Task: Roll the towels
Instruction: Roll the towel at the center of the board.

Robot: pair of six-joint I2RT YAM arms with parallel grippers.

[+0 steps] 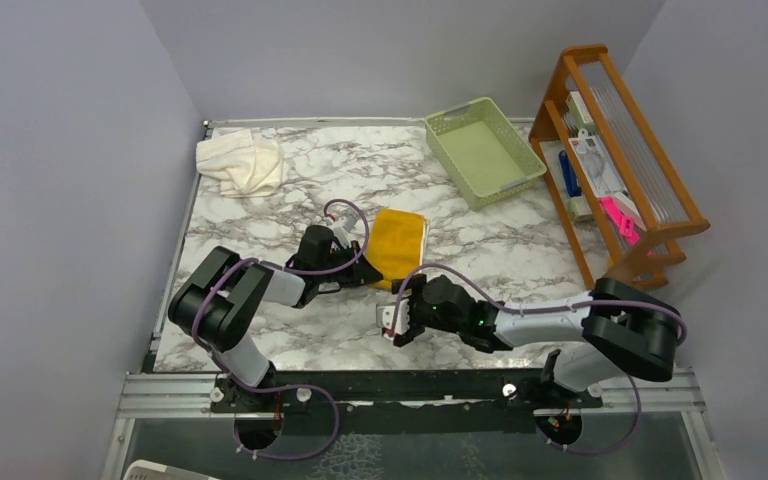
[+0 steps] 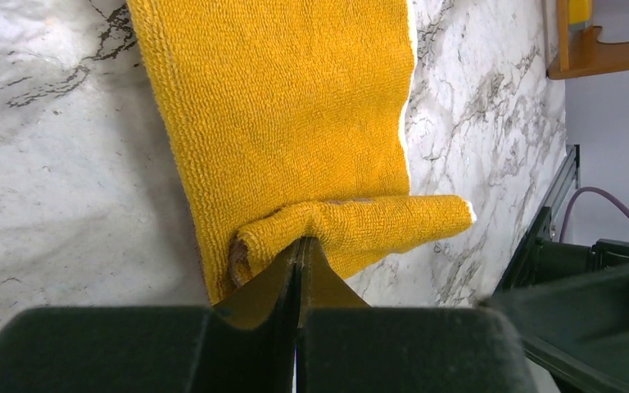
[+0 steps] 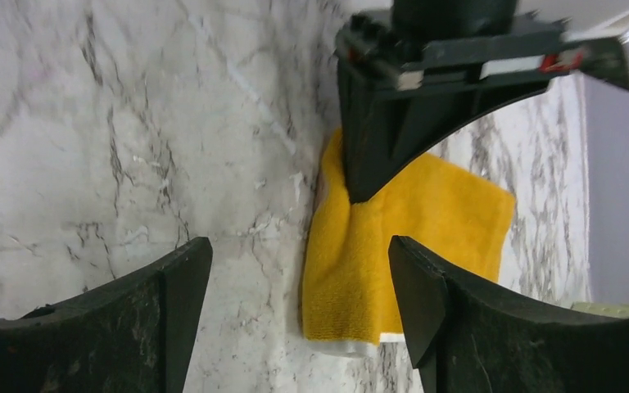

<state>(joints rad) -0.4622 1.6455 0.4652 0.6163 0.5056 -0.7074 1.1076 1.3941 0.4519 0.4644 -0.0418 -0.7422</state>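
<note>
A mustard-yellow towel (image 1: 401, 243) lies flat mid-table, its near edge curled into a short roll (image 2: 360, 225). My left gripper (image 1: 363, 270) is shut, its tips (image 2: 300, 242) pinching that curled edge of the towel (image 2: 295, 106). My right gripper (image 1: 394, 322) hovers open just in front of the towel, with only marble and the towel's corner between its fingers (image 3: 299, 246). In the right wrist view the left gripper (image 3: 360, 192) stands tip-down on the yellow towel (image 3: 450, 205), and a white edge (image 3: 352, 344) shows beneath it. A cream-white towel (image 1: 242, 163) lies crumpled at the back left.
A pale green basket (image 1: 440, 150) sits at the back right. A wooden rack (image 1: 660, 175) with small items stands along the right wall. Grey walls close in the marble table (image 1: 260, 330) on three sides.
</note>
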